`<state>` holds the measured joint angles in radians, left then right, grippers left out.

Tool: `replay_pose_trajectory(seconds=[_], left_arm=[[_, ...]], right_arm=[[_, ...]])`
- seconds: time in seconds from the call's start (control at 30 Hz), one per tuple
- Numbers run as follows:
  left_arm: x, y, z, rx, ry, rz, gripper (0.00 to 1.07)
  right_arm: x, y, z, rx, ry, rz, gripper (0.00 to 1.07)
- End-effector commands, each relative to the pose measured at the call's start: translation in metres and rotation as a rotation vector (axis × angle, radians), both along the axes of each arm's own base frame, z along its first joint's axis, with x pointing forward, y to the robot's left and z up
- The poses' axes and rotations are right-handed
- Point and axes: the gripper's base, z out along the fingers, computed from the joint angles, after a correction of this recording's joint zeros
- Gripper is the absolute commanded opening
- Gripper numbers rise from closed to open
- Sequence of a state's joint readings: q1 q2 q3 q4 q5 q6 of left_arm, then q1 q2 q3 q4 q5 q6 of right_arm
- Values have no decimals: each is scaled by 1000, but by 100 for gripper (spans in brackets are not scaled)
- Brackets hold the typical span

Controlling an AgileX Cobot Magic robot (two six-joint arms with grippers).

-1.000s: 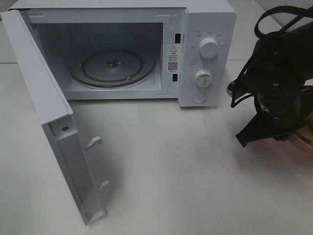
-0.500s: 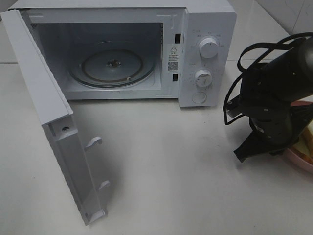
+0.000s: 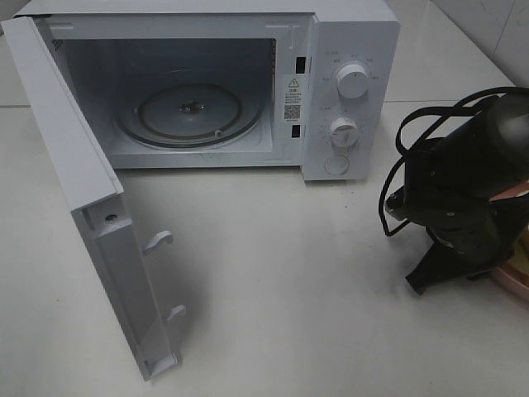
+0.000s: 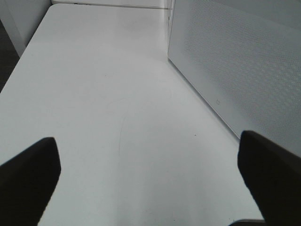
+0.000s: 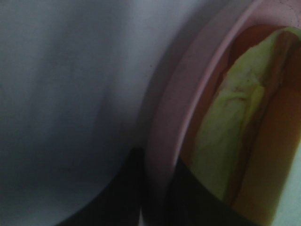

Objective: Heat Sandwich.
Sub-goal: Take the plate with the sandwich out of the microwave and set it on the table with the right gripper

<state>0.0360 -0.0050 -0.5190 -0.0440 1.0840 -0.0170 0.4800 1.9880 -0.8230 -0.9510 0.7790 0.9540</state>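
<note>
The right gripper [image 5: 157,193] had its jaws pinching the rim of the pink plate [image 5: 174,117] — a grip on the edge, probably so the plate could be carried level with the sandwich [image 5: 225,136] lying on it. Plate and sandwich sat on the tabletop [image 3: 281,273] well to the right of the microwave [image 3: 207,83], mostly hidden under the right arm. The microwave stood with its door [image 3: 91,207] swung wide and its glass turntable [image 3: 192,112] bare — ready to receive the plate. The left gripper [image 4: 150,183] hung outside that door, jaws spread, holding nothing. Nothing stood between plate and microwave.
</note>
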Motion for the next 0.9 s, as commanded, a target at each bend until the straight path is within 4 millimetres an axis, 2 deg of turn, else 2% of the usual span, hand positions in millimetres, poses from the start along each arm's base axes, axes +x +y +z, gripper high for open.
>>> replay_pose_trajectory(seconds=[0.03, 0.37, 0.5, 0.63, 0.73, 0.77, 0.83, 0.9], left_arm=[[-2, 0, 0, 2, -29, 0, 98], [-2, 0, 0, 2, -29, 0, 98], [-2, 0, 0, 2, -29, 0, 98], [-2, 0, 0, 2, -29, 0, 98], [-2, 0, 0, 2, -29, 0, 98], [-2, 0, 0, 2, -29, 0, 98], [-2, 0, 0, 2, -29, 0, 98], [-2, 0, 0, 2, -29, 0, 98]], right_arm=[[-4, -1, -10, 25, 20, -25, 7], [-5, 0, -10, 21, 26, -33, 17], [-5, 0, -7, 25, 30, -23, 24], [-5, 1, 5, 49, 12, -14, 38], [-6, 2, 11, 65, 20, -3, 43], [-7, 3, 14, 78, 39, 9, 50], [-8, 3, 17, 86, 42, 12, 53], [-9, 4, 23, 107, 45, 14, 62]])
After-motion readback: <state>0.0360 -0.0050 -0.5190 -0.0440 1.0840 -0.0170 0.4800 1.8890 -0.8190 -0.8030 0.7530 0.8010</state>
